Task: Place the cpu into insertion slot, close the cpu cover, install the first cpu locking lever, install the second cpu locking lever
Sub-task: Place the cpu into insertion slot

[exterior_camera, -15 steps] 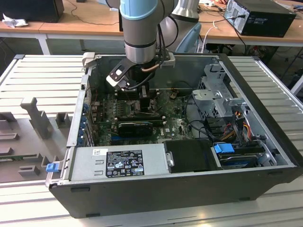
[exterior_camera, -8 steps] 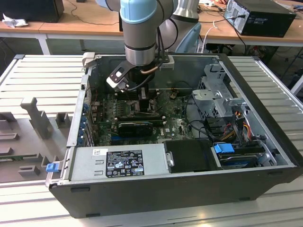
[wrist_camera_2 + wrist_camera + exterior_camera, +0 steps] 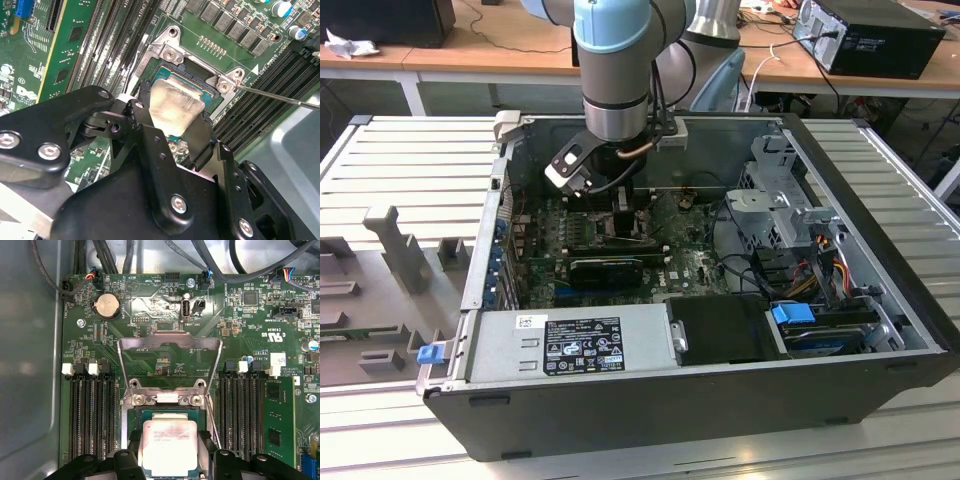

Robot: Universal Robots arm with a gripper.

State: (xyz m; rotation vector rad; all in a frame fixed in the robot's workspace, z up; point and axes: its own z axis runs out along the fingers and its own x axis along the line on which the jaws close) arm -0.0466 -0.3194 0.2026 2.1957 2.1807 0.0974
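The cpu (image 3: 167,445) is a pale silver square, and my gripper (image 3: 168,440) is shut on it, one black finger on each side. It sits level in or just over the insertion slot (image 3: 165,399), which has a silvery rim; I cannot tell whether it is fully seated. In the second wrist view the cpu (image 3: 175,105) lies between the fingers (image 3: 142,107) over the insertion slot (image 3: 167,52). The cpu cover (image 3: 170,340) stands flipped open beyond the slot. A thin locking lever (image 3: 280,97) sticks out sideways. In the exterior view the gripper (image 3: 620,205) reaches down into the computer case.
Black memory slots (image 3: 92,415) flank the socket on both sides, one holding a green module (image 3: 277,420). A coin battery (image 3: 107,305) and cables (image 3: 215,260) lie beyond the cover. The case (image 3: 880,250) holds a power supply (image 3: 575,340), a black card (image 3: 610,268) and a drive cage (image 3: 780,200).
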